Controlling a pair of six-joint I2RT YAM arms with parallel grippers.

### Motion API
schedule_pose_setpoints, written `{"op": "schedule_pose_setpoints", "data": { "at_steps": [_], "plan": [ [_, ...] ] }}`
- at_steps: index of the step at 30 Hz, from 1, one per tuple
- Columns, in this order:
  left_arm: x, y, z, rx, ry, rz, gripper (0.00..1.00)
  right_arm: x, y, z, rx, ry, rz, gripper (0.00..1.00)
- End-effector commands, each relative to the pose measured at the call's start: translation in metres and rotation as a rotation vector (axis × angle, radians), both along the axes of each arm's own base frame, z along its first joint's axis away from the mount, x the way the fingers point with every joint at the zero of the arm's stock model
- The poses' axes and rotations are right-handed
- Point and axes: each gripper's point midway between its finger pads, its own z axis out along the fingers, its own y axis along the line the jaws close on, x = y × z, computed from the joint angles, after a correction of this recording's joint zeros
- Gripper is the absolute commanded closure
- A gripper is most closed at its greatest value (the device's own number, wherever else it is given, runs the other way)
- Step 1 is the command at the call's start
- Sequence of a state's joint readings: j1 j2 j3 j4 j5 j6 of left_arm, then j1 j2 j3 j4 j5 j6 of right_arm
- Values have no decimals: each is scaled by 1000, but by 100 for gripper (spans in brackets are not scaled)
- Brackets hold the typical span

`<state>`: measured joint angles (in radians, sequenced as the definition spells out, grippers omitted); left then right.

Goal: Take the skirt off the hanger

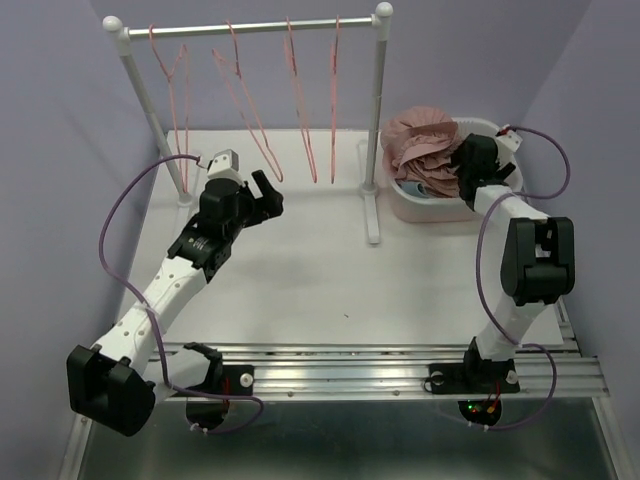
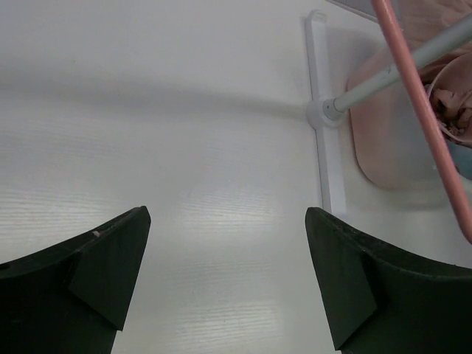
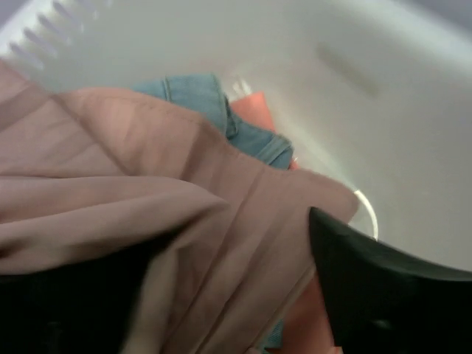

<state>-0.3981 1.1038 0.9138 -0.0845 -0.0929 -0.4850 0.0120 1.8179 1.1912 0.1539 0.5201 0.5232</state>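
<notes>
We show the pink skirt (image 1: 425, 140) in the white basket (image 1: 430, 212), right gripper (image 3: 228, 243) spread just above it, left gripper (image 2: 227, 214) spread well outside the basket.

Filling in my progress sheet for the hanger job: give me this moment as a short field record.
hangers: four pink, all bare, on the rack
skirt: dusty pink, lying in the white basket over denim
left claw: open, over the table by the rack
right claw: open, over the skirt in the basket
stage: skirt off the hanger
</notes>
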Motion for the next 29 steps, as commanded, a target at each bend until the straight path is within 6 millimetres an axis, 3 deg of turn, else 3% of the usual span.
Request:
{"op": "schedule_pose_setpoints", "data": {
  "at_steps": [1, 2, 6, 9, 12, 13, 15, 16, 19, 20, 22, 23, 29],
  "plan": [
    [-7, 10, 34, -31, -90, 49, 1, -1, -17, 99, -64, -89, -32, 0],
    [-8, 12, 37, -36, -96, 57, 1, -2, -20, 121, -74, -106, -46, 0],
    [-15, 21, 55, -59, -123, 102, 1, -41, -32, 171, -95, -113, -126, 0],
    [-21, 27, 55, -50, -112, 122, 1, -76, -38, 193, -62, -136, -205, 0],
    [-25, 38, 51, -41, -97, 179, 1, -108, -39, 189, -21, -129, -243, 0],
    [-26, 41, 50, -41, -94, 192, 1, -127, -38, 179, -6, -116, -248, 0],
    [-28, 48, 42, -36, -87, 227, 1, -144, -31, 162, 35, -106, -229, 0],
    [-29, 50, 41, -34, -87, 238, 1, -162, -29, 142, 48, -84, -227, 0],
    [-29, 56, 32, -19, -76, 273, 1, -184, -24, 109, 85, -53, -217, 0],
    [-29, 58, 28, -14, -73, 287, 1, -197, -19, 88, 93, -20, -192, 0],
    [-28, 60, 24, -9, -74, 296, 1, -204, -15, 73, 100, -15, -163, 0],
    [-28, 61, 24, -5, -82, 302, 1, -212, -14, 53, 102, 15, -159, 0],
    [-29, 70, 22, 7, -121, 340, 1, -223, -9, 57, 95, -76, -101, 0]
  ]
}}
